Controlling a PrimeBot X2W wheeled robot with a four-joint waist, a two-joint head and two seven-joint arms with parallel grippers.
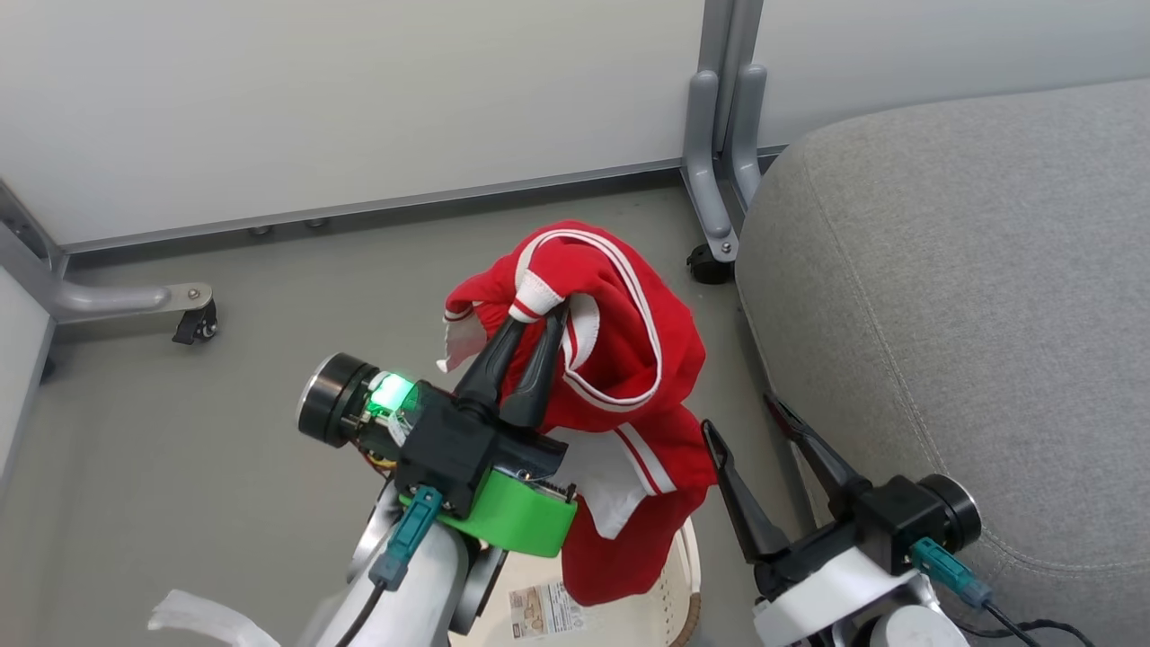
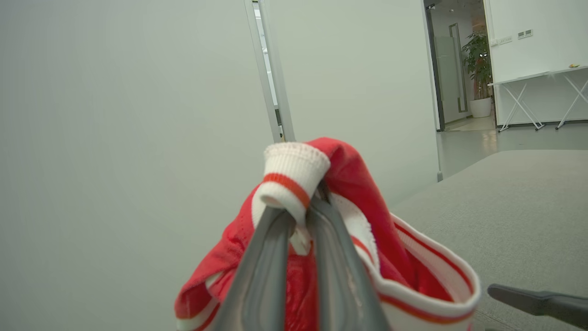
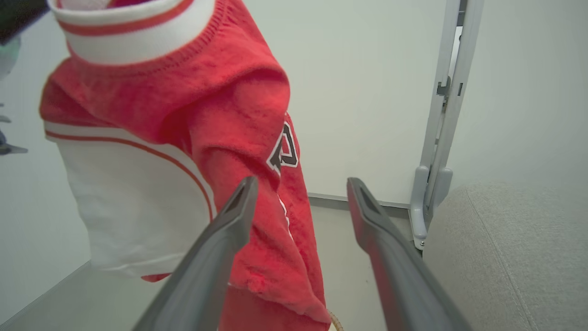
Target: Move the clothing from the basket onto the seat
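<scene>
With my left gripper pinching just the red jersey by its white trim and my right gripper wide open, the hanging tail could snag the basket or slip free.

The left claw pinches the red clothing by its white ribbed cuff (red-striped), grey seat at right.

clothing bright red, white stripes, white ribbed cuff w/ 1 red band, navy numeral outlined white. seat plain grey weave. basket cream, perforated, brown rim. left gripper: black fingers, lime green mount.
</scene>
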